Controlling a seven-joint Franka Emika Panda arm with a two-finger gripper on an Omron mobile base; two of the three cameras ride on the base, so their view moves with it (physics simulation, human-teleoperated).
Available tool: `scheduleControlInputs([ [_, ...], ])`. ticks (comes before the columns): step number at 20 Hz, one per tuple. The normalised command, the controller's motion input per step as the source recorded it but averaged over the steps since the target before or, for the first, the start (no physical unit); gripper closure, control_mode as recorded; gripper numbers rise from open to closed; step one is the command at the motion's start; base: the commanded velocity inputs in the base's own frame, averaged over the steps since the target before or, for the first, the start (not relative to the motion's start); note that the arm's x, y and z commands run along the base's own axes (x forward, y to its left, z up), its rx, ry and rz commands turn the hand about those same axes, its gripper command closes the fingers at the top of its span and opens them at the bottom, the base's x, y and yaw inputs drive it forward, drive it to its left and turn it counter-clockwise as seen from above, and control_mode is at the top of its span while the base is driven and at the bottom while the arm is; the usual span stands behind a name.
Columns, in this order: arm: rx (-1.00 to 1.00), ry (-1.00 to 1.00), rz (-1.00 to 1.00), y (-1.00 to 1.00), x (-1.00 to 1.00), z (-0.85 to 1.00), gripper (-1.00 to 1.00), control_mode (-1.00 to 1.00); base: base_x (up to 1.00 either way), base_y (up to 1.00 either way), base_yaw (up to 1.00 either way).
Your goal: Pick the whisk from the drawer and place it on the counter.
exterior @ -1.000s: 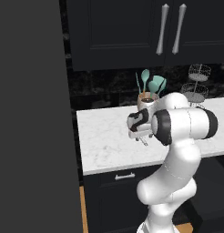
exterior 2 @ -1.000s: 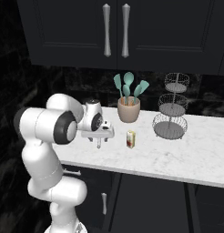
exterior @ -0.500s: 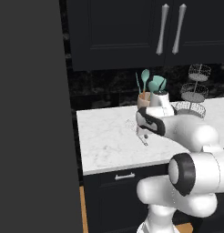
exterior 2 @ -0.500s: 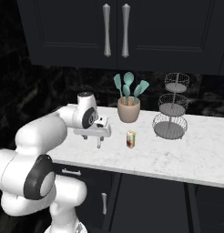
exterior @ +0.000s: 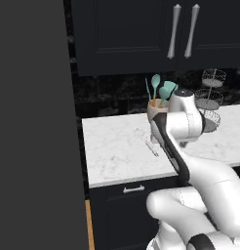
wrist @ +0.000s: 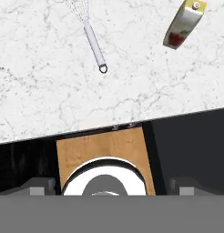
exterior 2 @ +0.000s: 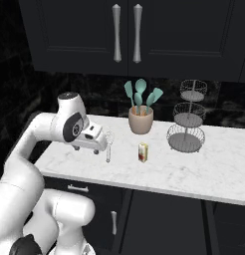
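Note:
The whisk (exterior 2: 108,148) lies flat on the white marble counter (exterior 2: 194,169), free of any grip, with its wire balloon towards the back wall. My gripper (exterior 2: 98,150) hangs just left of it, above the slab, pointing down. From the hand view, the whisk (wrist: 94,43) lies near the top on the counter (wrist: 41,91). My gripper (wrist: 112,188) is open there, its tips far apart with nothing between them. In the left base view the whisk (exterior: 147,142) rests beside my arm. The black drawer front (exterior: 134,189) with its silver handle sits under the counter edge.
A small carton (exterior 2: 143,152) stands right of the whisk. Behind it is a pot of teal utensils (exterior 2: 141,118), and farther right a three-tier wire basket stand (exterior 2: 186,124). Black wall cabinets (exterior 2: 127,35) hang above. A tall dark panel (exterior: 34,122) borders the counter's left end.
The arm has swung its elbow round and the hand has drawn back a little from the whisk. The whisk stays where it lay on the counter.

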Motion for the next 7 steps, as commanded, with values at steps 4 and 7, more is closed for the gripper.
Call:
scheduleControlInputs([
  [4, -0.07, 0.00, -0.07, 0.66, -0.38, 0.88, -1.00, -1.00, 0.00, 0.00, 0.00],
  [7, -0.08, 0.00, -0.01, 0.55, -0.26, 0.62, -1.00, -1.00, 0.00, 0.00, 0.00],
])
